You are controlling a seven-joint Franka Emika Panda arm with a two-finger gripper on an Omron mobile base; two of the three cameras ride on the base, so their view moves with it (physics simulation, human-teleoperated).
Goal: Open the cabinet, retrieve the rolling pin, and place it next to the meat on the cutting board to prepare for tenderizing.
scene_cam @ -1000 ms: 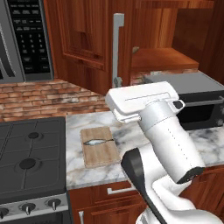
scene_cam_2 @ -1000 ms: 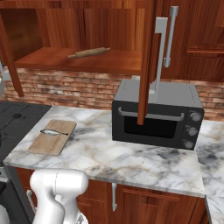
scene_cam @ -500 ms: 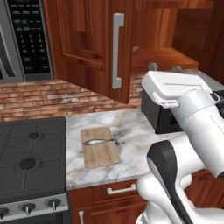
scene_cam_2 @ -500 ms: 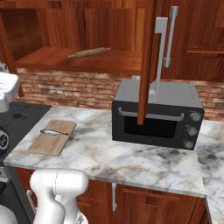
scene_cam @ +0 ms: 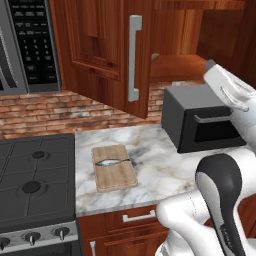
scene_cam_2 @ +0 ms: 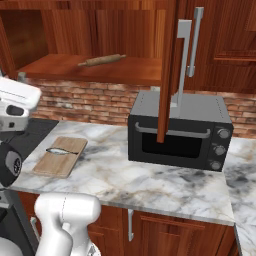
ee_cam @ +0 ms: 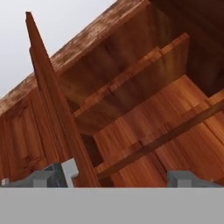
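Note:
The cabinet (scene_cam_2: 100, 35) stands open. Its left door (scene_cam: 107, 55) is swung out over the counter, and the right door (scene_cam_2: 167, 70) shows edge-on with its silver handle. The rolling pin (scene_cam_2: 102, 60) lies on the cabinet's lower shelf. On the counter, the meat (scene_cam: 111, 162) rests across the cutting board (scene_cam: 116, 177); both also show as the meat (scene_cam_2: 61, 151) and the cutting board (scene_cam_2: 57, 162). My gripper (ee_cam: 116, 178) is open with nothing between its fingers. It points up into the cabinet interior, with a door edge (ee_cam: 57, 109) close on its left.
A dark toaster oven (scene_cam_2: 180, 130) sits on the marble counter (scene_cam_2: 125, 185) under the open cabinet. The stove (scene_cam: 35, 185) is left of the board, with a microwave (scene_cam: 25, 45) above it. My white forearm (scene_cam: 232, 97) rises in front of the oven.
The arm has swung right and up from above the counter toward the open cabinet. The hand has come into the left edge of the right base view. The jaws stay open.

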